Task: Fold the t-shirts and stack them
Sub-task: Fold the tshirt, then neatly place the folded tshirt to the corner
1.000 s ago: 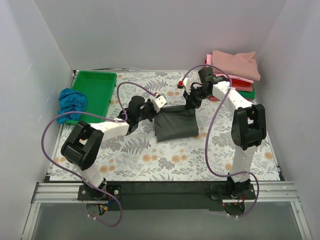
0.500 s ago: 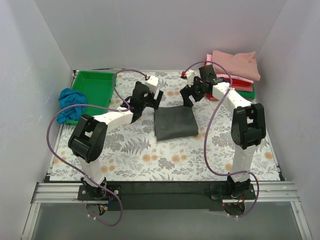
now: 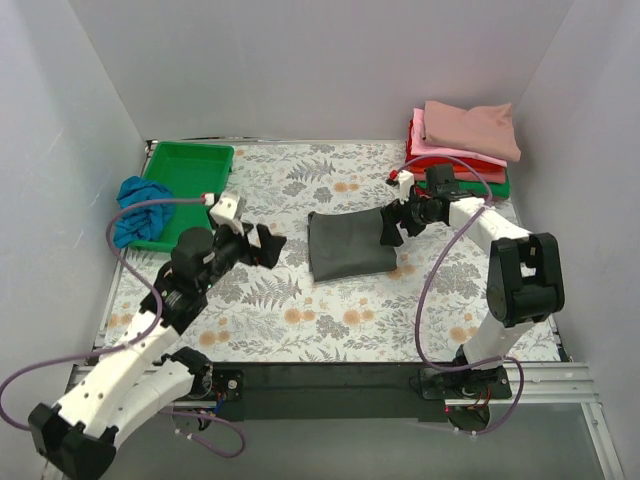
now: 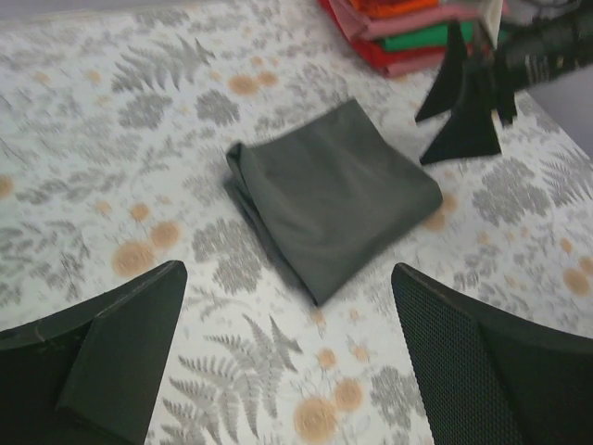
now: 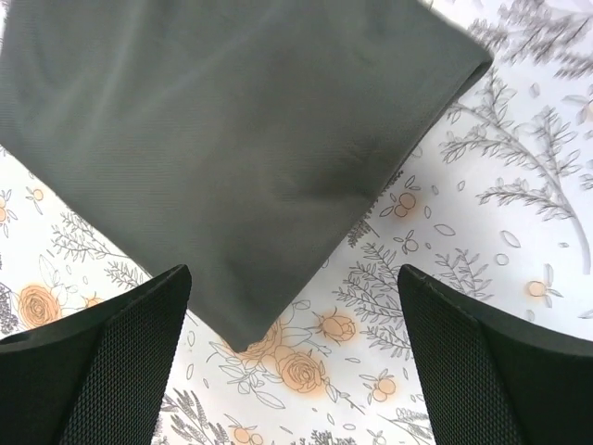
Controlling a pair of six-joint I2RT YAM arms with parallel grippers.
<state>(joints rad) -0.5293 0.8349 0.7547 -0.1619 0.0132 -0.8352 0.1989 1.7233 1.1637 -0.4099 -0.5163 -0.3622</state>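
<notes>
A dark charcoal t-shirt [image 3: 349,246] lies folded into a small rectangle in the middle of the table, also in the left wrist view [image 4: 334,197] and the right wrist view [image 5: 232,130]. My left gripper [image 3: 268,246] [image 4: 287,274] hangs open to the shirt's left, apart from it. My right gripper [image 3: 392,228] [image 5: 295,275] stands open just above the shirt's right edge, with nothing held. A stack of folded t-shirts [image 3: 463,143], dusty rose on top of pink, red and green, sits at the back right. A bright blue t-shirt [image 3: 140,206] lies crumpled at the far left.
A green plastic tray [image 3: 190,178] stands at the back left, beside the blue shirt. White walls close in the floral table cover [image 3: 330,325] on three sides. Purple cables loop from both arms.
Both grippers opened and let go of the grey shirt's far edge. My left arm pulled back to the left and nearer. My right gripper swung down to the shirt's right side.
</notes>
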